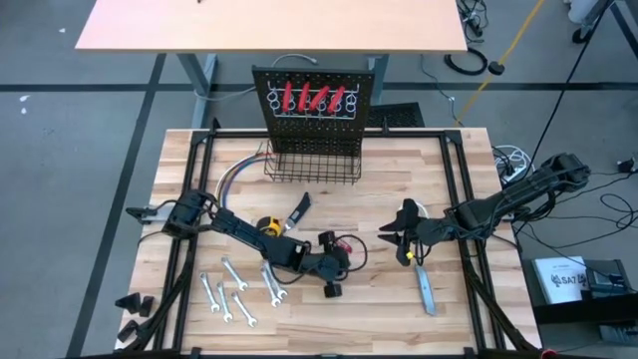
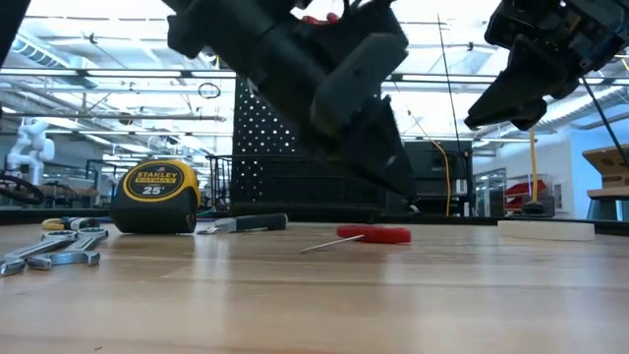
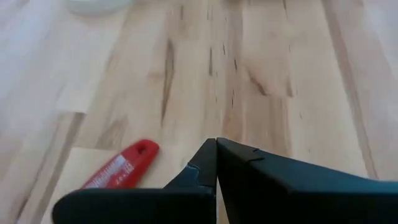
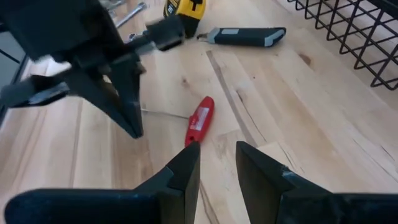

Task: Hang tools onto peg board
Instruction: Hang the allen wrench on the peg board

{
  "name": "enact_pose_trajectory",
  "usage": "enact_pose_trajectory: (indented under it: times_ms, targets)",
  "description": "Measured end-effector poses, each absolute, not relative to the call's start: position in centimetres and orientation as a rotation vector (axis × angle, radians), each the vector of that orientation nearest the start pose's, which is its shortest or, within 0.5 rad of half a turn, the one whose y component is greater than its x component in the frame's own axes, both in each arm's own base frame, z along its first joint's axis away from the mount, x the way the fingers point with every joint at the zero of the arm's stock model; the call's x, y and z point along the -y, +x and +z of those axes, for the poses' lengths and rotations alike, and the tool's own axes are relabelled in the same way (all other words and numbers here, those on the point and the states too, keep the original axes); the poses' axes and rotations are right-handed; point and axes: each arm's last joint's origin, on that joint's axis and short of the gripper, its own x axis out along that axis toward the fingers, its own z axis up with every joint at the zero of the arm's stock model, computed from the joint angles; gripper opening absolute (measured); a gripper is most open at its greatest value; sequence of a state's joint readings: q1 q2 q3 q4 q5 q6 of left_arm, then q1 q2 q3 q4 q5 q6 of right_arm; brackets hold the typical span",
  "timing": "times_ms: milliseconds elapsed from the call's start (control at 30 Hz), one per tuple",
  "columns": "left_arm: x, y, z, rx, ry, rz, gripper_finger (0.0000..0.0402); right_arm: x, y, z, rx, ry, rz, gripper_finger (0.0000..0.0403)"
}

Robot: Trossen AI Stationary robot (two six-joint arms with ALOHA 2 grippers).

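Both arms poised over one loose red screwdriver

You have the peg board [image 1: 317, 98] at top centre of the high view with four red handles already in its rings. The left gripper [image 1: 334, 288] at lower centre has its fingers pressed together on nothing; the right gripper [image 4: 216, 163] stands narrowly parted, empty. The red-handled screwdriver [image 4: 199, 120] lies flat mid-frame just beyond it: likely light, stiff, its thin shaft slippery, so take the handle
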State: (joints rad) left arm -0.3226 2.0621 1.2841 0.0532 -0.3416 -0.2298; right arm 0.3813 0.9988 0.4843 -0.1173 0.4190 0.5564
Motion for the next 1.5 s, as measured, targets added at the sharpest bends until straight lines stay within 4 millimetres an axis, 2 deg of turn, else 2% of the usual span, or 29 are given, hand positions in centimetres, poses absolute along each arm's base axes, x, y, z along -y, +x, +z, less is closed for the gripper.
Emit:
enact_pose_trajectory:
  times_ms: [67,167,333,567,800,933,1133,1267,1400,1500]
  targets:
    - [12.8,41.3,14.5,-0.668,-0.016,0.139,0.0007,-6.2,18.6,20.0,-0.564,0.288,-0.199,0.0093]
    - [12.2,40.8,13.9,-0.728,-0.153,0.242,0.0019,-6.1,18.4,19.8,-0.585,0.279,-0.205,0.0093]
    - [10.8,40.3,13.2,-0.802,-0.281,0.384,0.0071,-6.0,18.2,19.5,-0.621,0.26,-0.214,0.0093]
    - [10.6,40.4,13.0,-0.797,-0.302,0.405,0.0147,-6.0,18.0,19.3,-0.645,0.254,-0.222,0.0093]
    - [10.8,40.6,10.8,-0.826,-0.357,0.439,0.0164,-6.0,18.1,19.3,-0.642,0.251,-0.228,0.0093]
    - [11.1,40.5,10.1,-0.838,-0.336,0.454,0.0141,-5.8,18.1,19.4,-0.626,0.238,-0.262,0.0093]
    - [11.0,40.4,10.3,-0.843,-0.264,0.448,0.0016,-5.8,18.1,19.4,-0.614,0.226,-0.287,0.0093]
    - [11.0,40.4,10.5,-0.845,-0.227,0.428,0.0008,-5.7,18.1,19.4,-0.613,0.22,-0.291,0.0093]
    - [10.8,40.2,12.4,-0.832,-0.148,0.355,0.0004,-5.6,17.9,19.2,-0.63,0.198,-0.316,0.0093]
    - [10.1,40.3,16.1,-0.736,-0.124,0.325,0.0003,-5.5,17.7,19.0,-0.644,0.174,-0.353,0.0093]
